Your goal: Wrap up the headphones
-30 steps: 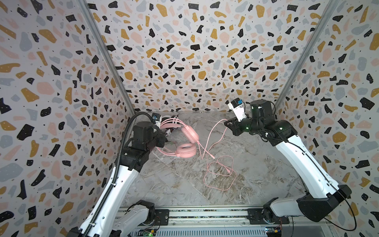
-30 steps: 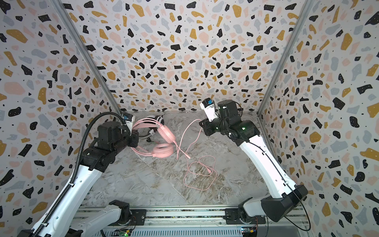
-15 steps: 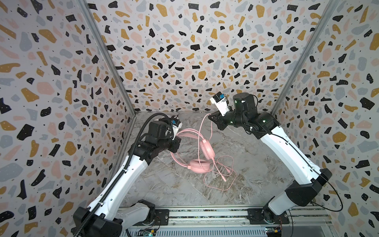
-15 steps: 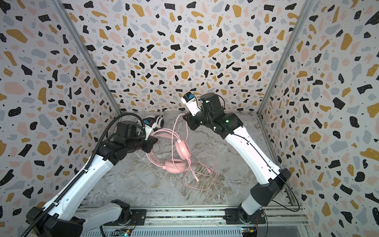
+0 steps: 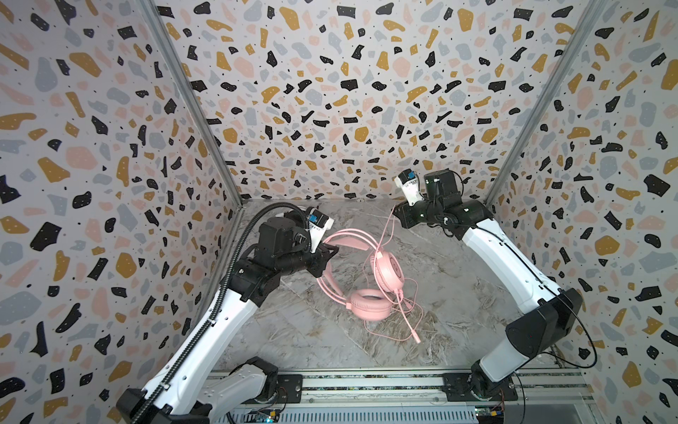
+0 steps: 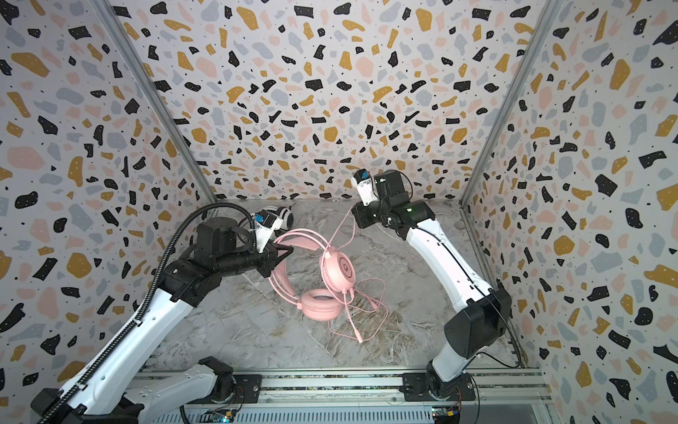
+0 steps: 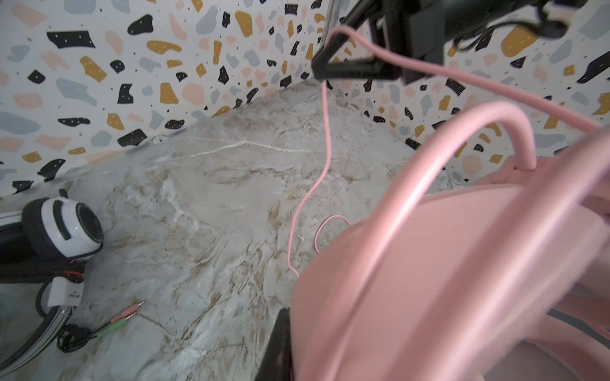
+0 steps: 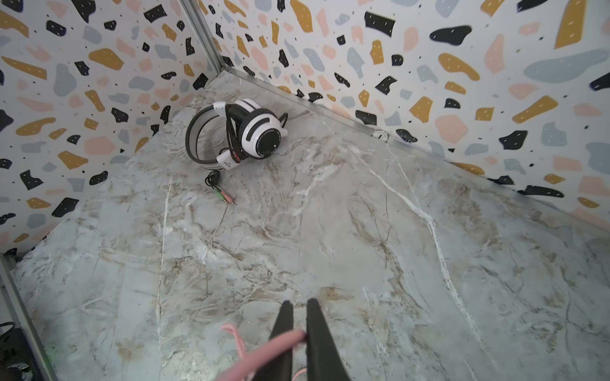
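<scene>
Pink headset (image 5: pixel 368 309) mid-table, lower earcup hanging above marble tabletop (image 5: pixel 293 330), headband raised – left gripper (image 5: pixel 329 252) clamped on band at headset's 10 o'clock. Pink cable (image 7: pixel 328 132) rises toward 1 o'clock – pinched in right gripper (image 8: pixel 299 308), jaws narrow. White-and-black headset (image 8: pixel 254 132) in far corner at 11 o'clock, well apart from both grippers

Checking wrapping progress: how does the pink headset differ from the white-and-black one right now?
The white-and-black headset lies untouched in the back corner; the pink headset has its headband pinched in the left claw. The white-and-black one's black cable is wound around it; the pink cable hangs loose, a stretch pinched in the right claw. Both are wired over-ear headsets.
</scene>
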Motion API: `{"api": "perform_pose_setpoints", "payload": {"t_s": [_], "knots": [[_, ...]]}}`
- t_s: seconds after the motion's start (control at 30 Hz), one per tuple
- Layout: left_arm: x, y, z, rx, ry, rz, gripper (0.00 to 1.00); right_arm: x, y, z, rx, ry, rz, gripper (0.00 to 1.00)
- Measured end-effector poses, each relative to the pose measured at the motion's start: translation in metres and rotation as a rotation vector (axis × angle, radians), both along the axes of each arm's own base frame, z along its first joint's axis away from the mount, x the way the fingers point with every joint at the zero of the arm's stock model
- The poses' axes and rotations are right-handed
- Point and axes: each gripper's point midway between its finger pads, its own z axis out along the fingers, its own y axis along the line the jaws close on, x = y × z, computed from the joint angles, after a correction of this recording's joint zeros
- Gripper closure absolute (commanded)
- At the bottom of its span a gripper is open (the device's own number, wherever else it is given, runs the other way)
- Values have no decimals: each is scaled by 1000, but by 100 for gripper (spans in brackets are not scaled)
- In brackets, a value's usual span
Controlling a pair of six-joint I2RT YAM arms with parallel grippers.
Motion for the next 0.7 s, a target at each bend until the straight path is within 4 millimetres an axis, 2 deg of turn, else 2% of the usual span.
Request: {"api": "perform_pose_setpoints", "payload": {"t_s": [0.13, 0.23, 0.43, 0.57, 0.63, 0.7], "knots": [[-2, -8, 18, -82, -14, -28, 100, -8, 3, -20, 19, 45, 20, 87], [-2, -13, 38, -156, -35, -36, 100, -19, 7, -23, 71, 59, 55, 86], [-3, -16, 102, -319, -126, -39, 100, -41, 25, -2, 252, 30, 173, 78], [-7, -16, 146, -389, -193, -55, 100, -45, 42, 13, 357, 10, 252, 64], [-8, -17, 161, -413, -214, -63, 100, -46, 51, 18, 391, -1, 286, 58], [-7, -17, 167, -425, -219, -64, 100, -44, 59, 21, 421, -10, 310, 56]]}}
